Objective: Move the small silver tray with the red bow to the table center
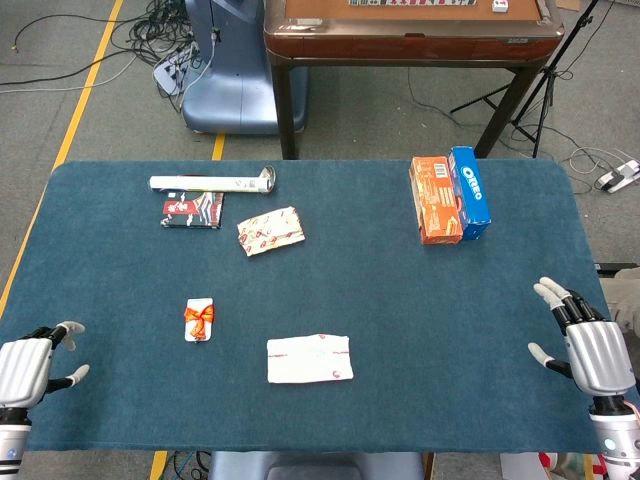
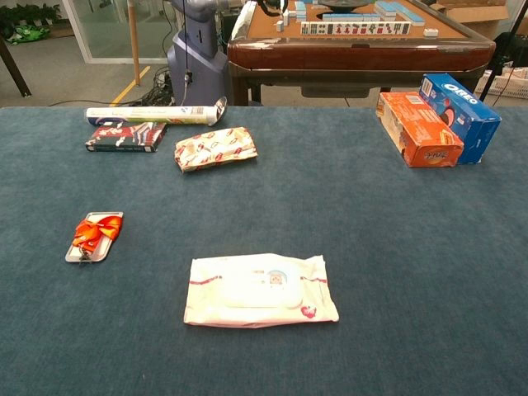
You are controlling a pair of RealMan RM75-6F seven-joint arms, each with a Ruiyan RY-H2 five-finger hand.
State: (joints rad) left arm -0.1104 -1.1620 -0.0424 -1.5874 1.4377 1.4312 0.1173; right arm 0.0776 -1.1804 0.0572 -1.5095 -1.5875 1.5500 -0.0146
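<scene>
Ahead and inward of left hand [image 1: 30, 368], spread and holding nothing, small silver tray [image 1: 199, 320] is lying, long axis pointing away; right hand [image 1: 590, 345], also spread, is sitting well apart.

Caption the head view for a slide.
Both robot hands, left and right, rest open at the table edges; bow-topped silver tray untouched.

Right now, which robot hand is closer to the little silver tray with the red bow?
Left. The left hand sits at the table's near left edge beside the small silver tray with the red bow; the right hand is far across.
</scene>
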